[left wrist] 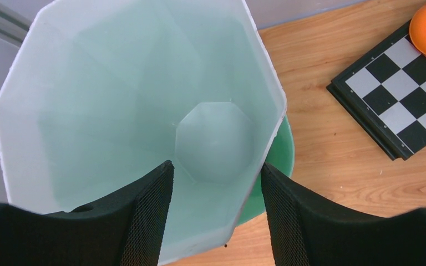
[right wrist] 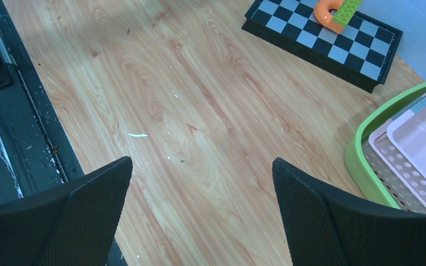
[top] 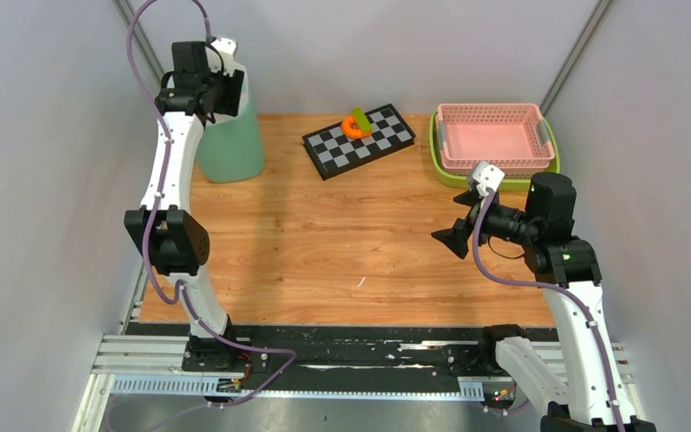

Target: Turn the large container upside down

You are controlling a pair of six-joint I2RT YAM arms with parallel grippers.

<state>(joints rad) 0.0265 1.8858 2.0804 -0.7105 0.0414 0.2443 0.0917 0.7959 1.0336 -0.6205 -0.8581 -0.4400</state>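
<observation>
Green large container (left wrist: 116, 111), upright, left gripper (left wrist: 216, 166) straddling its rim, jaws parted

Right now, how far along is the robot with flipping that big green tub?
Done: nothing yet. The large container stands upright at the table's far left corner, mouth up. In hand: the left gripper sits at its rim, one finger inside and one outside the wall, not yet clamped. Left: grip, lift, and turn it over. The right gripper hangs open over the table, away from it.
</observation>
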